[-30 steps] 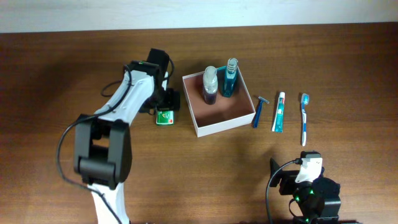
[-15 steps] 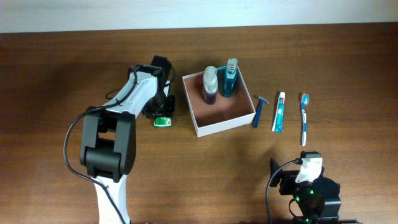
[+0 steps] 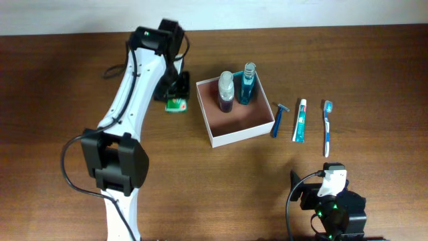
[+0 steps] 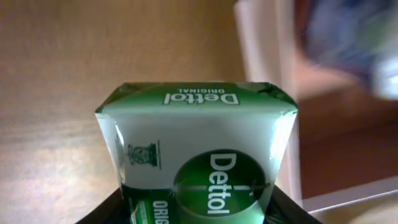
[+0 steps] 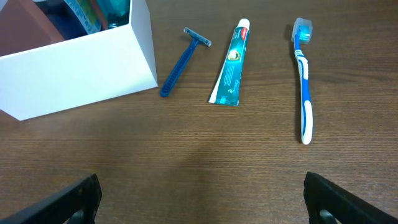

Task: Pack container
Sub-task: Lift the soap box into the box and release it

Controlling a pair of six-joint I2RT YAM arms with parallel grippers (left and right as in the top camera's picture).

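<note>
- Whereas a second ago the soap [image 3: 177, 104] lay left of the container [image 3: 242, 136], level with the middle of its left wall, it is now level with that wall's far half, still just beside it and not touching.
- The left arm [image 3: 130, 94] has stretched out straighter since then, and the left gripper [image 3: 175, 92] has shifted farther back, to the left of the container's far-left corner.
- In the left wrist view its fingers [image 4: 102, 211] are closed to the width of the soap and press its two sides. The green carton fills the view, with the container's white wall to its right. The soap is clear of the table [image 3: 67, 80].
- Inside the container, by the far wall, the purple bottle [image 3: 226, 92] and the blue bottle [image 3: 247, 84] stand upright side by side, as before.
- Right of the container lie the razor [image 3: 279, 119], just beside its right wall, then the toothpaste [image 3: 300, 120] and the toothbrush [image 3: 327, 127], each apart from the next. None has moved.
- The right gripper [image 3: 324, 194] sits well apart from the container, on the near side and to its right, in the same place as before. Its fingers [image 5: 81, 196] are spread wide over bare table with nothing between them.
</note>
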